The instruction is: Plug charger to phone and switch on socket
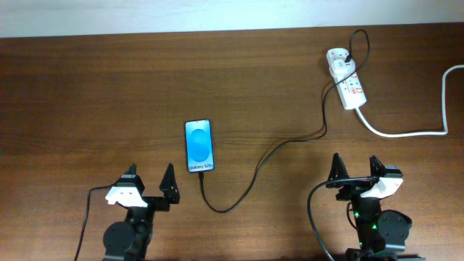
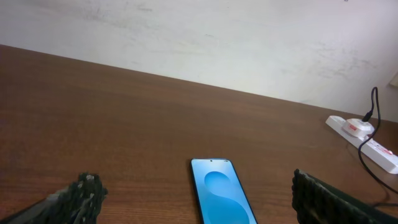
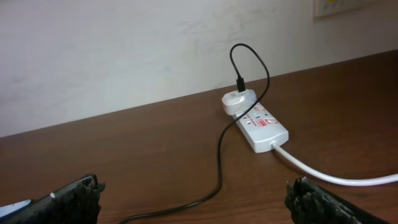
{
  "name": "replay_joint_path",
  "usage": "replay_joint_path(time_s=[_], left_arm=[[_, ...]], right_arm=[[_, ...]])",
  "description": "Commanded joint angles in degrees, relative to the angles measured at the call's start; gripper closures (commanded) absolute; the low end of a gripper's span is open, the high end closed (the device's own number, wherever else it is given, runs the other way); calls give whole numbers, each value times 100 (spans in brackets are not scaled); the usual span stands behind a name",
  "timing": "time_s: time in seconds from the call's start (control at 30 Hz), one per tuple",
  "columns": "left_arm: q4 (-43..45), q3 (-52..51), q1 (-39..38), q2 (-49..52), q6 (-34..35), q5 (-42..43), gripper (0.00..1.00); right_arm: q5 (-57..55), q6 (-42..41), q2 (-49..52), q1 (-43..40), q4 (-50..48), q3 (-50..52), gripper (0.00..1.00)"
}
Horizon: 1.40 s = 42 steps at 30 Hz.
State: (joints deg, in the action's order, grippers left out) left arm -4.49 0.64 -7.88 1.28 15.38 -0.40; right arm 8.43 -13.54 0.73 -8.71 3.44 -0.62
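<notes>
Left gripper [image 1: 151,174] spread, empty, just below-left of phone [image 1: 199,146]; right gripper [image 1: 355,163] spread, empty, well right. Charger [image 1: 254,174] tip at phone's bottom edge; socket [image 1: 346,80] far upper-right.

A dark brown wood-grain table [image 1: 87,94] is taking up pretty much the whole view. Behind it a plain off-white wall [image 2: 236,43] is showing a few scuffs in soft light.

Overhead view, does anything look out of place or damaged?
Nothing stands out. The phone lies flat, screen up, the charger trails loosely from the socket, and nothing is spilled or broken.
</notes>
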Motion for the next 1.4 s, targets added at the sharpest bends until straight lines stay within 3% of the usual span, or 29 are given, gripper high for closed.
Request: replay_joint_path(time_s=[0.0, 0.13, 0.5, 0.8, 1.03, 1.37], left_arm=[[-33, -13, -17, -28, -94, 66, 1], [-31, -13, -17, -28, -94, 66, 1], [-31, -11, -17, -28, -94, 66, 1], [-31, -13, -17, -28, -94, 66, 1], [-31, -13, 446, -101, -94, 63, 1], [-31, -13, 431, -98, -94, 66, 1]], right_arm=[[-181, 330, -48, -24, 59, 31, 2], [-184, 780, -48, -24, 63, 31, 2], [-160, 774, -48, 109, 57, 31, 2], [-162, 776, -37, -944, 52, 31, 2], [-160, 776, -37, -935, 52, 31, 2], [-160, 776, -37, -935, 52, 31, 2]])
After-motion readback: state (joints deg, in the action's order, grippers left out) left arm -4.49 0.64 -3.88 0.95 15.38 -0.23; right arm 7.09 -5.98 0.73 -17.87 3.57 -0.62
